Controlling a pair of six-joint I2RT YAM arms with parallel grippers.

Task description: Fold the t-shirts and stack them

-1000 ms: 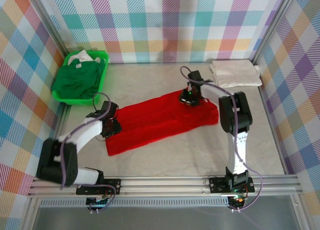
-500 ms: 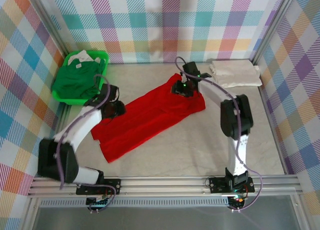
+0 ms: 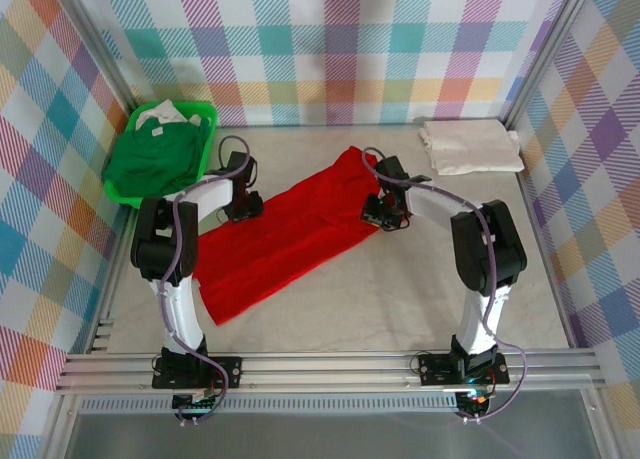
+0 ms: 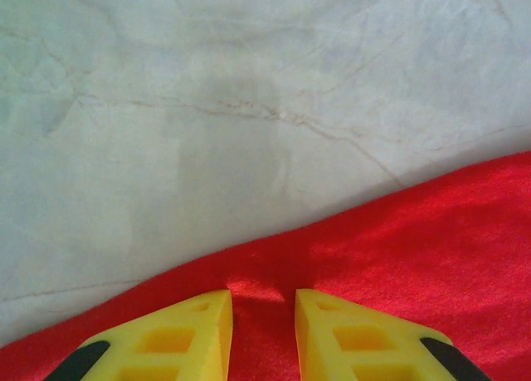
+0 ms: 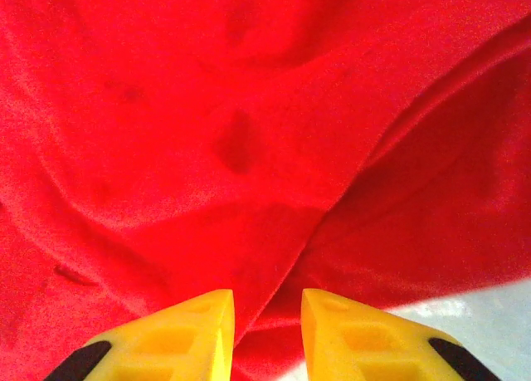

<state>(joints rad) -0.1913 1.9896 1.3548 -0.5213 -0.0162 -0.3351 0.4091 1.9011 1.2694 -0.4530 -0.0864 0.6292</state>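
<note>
The bright red t-shirt (image 3: 290, 234) lies as a long folded strip running diagonally across the middle of the table. My left gripper (image 3: 243, 207) sits low over its far left edge; in the left wrist view the jaws (image 4: 262, 296) stand slightly apart over flat red cloth (image 4: 415, 248), gripping nothing. My right gripper (image 3: 382, 217) is at the strip's right edge, open (image 5: 267, 296), with a fold of red cloth (image 5: 249, 148) running under the gap. A folded cream-white t-shirt (image 3: 470, 146) lies at the back right. The dark green t-shirt (image 3: 155, 159) is in the basket.
The bright green plastic basket (image 3: 205, 109) stands at the back left, with a bit of white cloth (image 3: 165, 110) behind the green tee. Checked walls enclose the table, and an aluminium rail (image 3: 330, 364) runs along the near edge. Bare tabletop (image 4: 249, 82) lies beyond the shirt's edge.
The red t-shirt has been pulled towards the back left and now lies narrower. My left gripper moved to its far left edge, my right one came nearer, and its jaws narrowed.
</note>
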